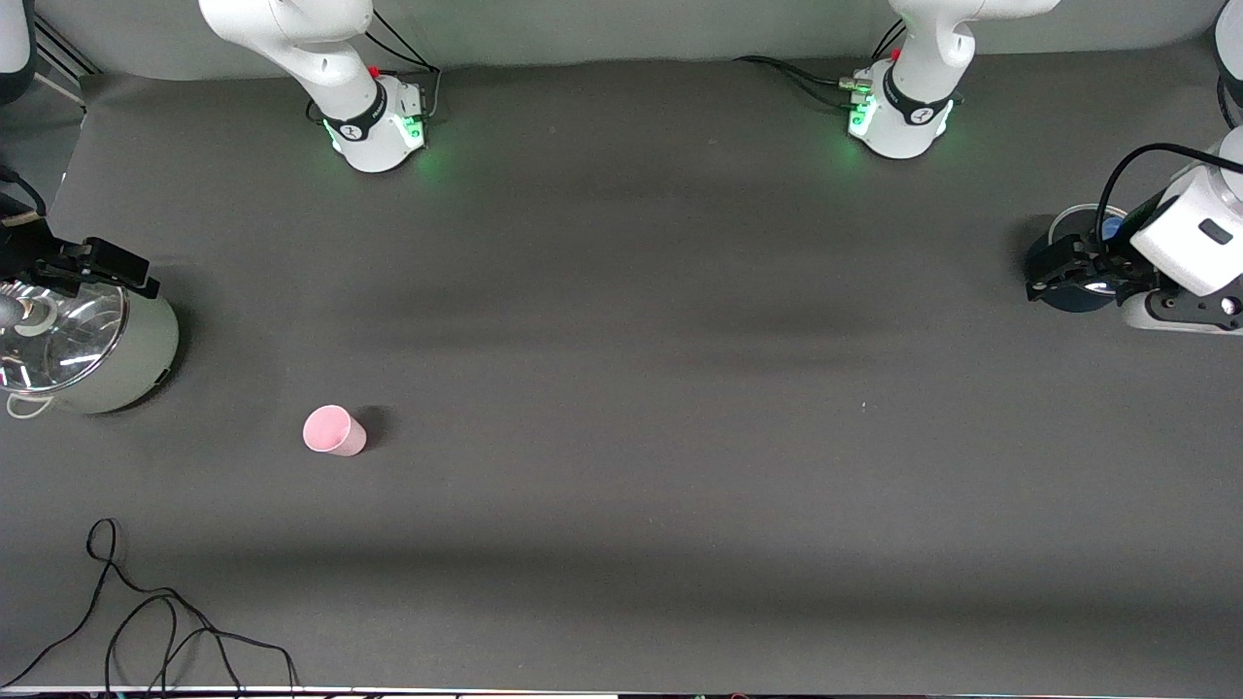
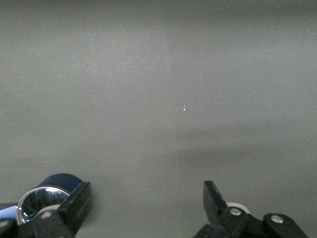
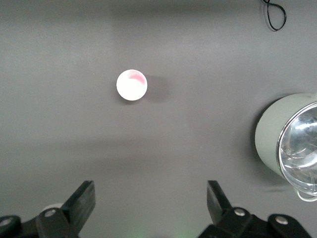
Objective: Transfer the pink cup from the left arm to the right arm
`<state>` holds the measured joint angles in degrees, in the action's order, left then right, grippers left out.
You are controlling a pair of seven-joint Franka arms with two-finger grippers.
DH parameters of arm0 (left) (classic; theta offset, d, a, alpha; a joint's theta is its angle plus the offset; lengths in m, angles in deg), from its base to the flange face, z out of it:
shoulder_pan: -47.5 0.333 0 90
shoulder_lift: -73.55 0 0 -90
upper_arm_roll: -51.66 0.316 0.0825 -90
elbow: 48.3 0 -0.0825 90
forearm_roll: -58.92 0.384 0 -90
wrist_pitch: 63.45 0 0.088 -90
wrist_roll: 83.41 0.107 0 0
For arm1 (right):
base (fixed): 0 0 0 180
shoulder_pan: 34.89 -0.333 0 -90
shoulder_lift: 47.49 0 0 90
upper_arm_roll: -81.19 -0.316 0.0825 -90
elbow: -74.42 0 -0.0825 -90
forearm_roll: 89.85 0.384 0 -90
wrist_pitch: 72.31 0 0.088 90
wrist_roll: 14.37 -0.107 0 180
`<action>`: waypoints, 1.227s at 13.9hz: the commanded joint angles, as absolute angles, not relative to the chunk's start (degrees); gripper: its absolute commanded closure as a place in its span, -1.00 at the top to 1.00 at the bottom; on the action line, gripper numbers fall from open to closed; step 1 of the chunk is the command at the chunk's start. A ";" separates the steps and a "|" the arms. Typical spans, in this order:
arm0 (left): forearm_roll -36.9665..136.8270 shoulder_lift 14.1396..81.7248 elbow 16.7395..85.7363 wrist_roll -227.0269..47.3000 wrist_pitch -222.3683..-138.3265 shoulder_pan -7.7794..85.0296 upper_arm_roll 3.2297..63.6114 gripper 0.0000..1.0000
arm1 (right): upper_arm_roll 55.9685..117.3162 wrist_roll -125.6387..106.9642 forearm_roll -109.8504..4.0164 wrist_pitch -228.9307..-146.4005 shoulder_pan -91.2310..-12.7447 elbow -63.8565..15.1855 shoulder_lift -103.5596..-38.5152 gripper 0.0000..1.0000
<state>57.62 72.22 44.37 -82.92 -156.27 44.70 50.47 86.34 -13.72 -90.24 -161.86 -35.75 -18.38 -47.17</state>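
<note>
Fingers [image 3: 84, 196] on the right gripper [image 1: 107, 267] are standing wide apart with nothing between them, and I am seeing it hanging over the rim of the steel pot [image 1: 131, 364] at the tabletop [image 1: 621, 388] edge on the right arm's end. The right wrist view is showing me that pot's pale wall [image 3: 270, 134] off to one side of the right gripper [image 3: 151, 191].

The pink cup [image 1: 333, 431] is standing upright, mouth up, on bare tabletop near the pot but apart from it. It sits nearer the front camera than the pot and toward the corner where a loose black cable [image 1: 146, 621] is lying. From the right wrist the cup [image 3: 132, 85] is showing out ahead of the fingers, not between them.

The left gripper [image 1: 1054, 272] is waiting at the tabletop edge on the left arm's end, over a dark blue cup [image 1: 1073, 296]. Its fingers [image 2: 81, 196] are also spread and holding nothing, with the left gripper [image 2: 148, 191] facing empty tabletop and the dark cup [image 2: 54, 186] just beside one finger.

What is worrying me is the reach. The pink cup is well apart from the left fingers, nearly the whole tabletop away. I am judging that a long stretch would leave the left arm poorly placed. The cup looks light, so an off-centre close could tip it or send it rolling toward the pot. The two arms could also crowd each other during the handover.
</note>
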 commanded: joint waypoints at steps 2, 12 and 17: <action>57.60 73.29 45.39 -82.18 -155.91 45.30 49.99 1.00 | 86.20 -14.72 -90.99 -160.90 -35.94 -16.98 -47.75 0.99; 58.57 73.20 45.22 -82.45 -154.86 45.30 50.08 1.00 | 86.38 -14.54 -90.91 -160.81 -35.86 -16.90 -47.92 0.99; 59.71 73.20 44.87 -82.27 -153.19 45.21 49.99 1.00 | 86.20 -14.63 -90.82 -160.82 -35.95 -16.90 -47.92 0.99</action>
